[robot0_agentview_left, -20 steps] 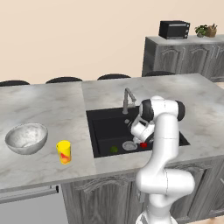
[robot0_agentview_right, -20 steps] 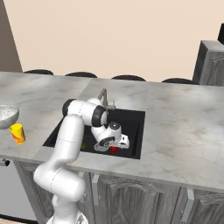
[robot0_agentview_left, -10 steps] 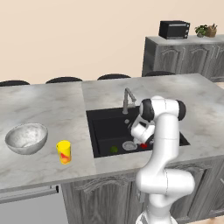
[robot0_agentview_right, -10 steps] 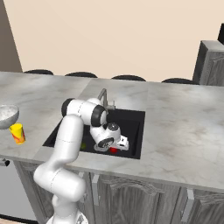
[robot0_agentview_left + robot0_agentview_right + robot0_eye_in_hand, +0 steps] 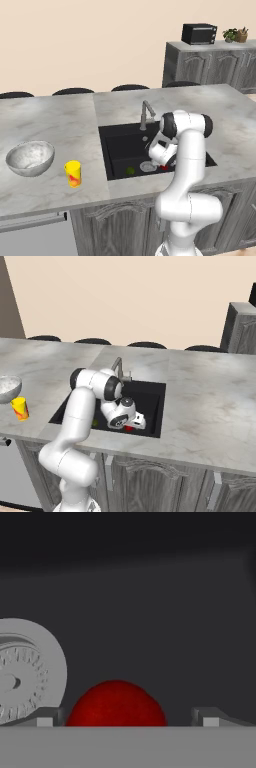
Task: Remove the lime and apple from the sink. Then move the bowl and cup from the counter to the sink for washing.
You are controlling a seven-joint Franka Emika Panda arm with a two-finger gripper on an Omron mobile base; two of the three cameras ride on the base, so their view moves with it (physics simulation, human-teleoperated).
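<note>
The red apple [image 5: 116, 704] lies on the black sink floor [image 5: 150, 612], right between my two fingertips [image 5: 45, 717]. My gripper [image 5: 127, 718] stands open around it, low inside the sink [image 5: 125, 145]. From the base views the apple [image 5: 164, 168] [image 5: 129, 428] peeks out beneath the hand [image 5: 161, 154]. The dark-green lime [image 5: 130, 170] rests near the basin's front wall, left of the silver drain [image 5: 148, 166] [image 5: 20, 677]. On the counter to the left stand the marbled bowl [image 5: 30, 157] [image 5: 7, 387] and the yellow cup [image 5: 73, 173] [image 5: 20, 408].
A grey faucet [image 5: 145, 115] [image 5: 119, 366] rises at the sink's back edge, close behind the arm. The marble counter [image 5: 55, 125] runs wide on both sides of the basin. A black microwave [image 5: 199, 33] sits on a far cabinet.
The hand has sunk slightly lower into the sink toward the apple. Nothing else has moved.
</note>
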